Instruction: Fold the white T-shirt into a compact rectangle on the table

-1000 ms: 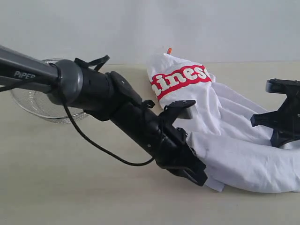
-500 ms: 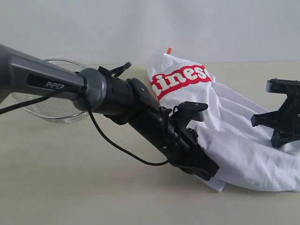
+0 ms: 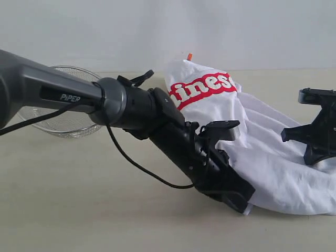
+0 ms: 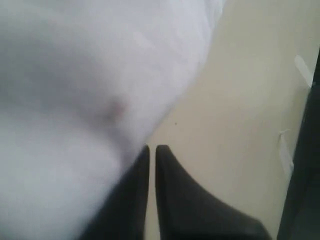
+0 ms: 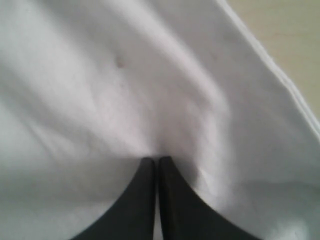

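From its own wrist the left gripper [image 4: 152, 148] shows only two dark fingers pressed together. The white T-shirt [image 4: 75, 100] just beyond their tips is a blur, and I cannot tell whether any cloth is caught between them. A dark shape [image 4: 306, 150] off to one side of the fingers is cut by the picture's edge and too vague to name. Seen from across the room, that gripper covers the shirt's nearest corner, and the arm behind it hides part of the wire basket [image 3: 58, 123]. The red lettering [image 3: 202, 86] beyond the gripper is broken off by folds. Past the right gripper [image 5: 152, 160] the shirt runs out of view.
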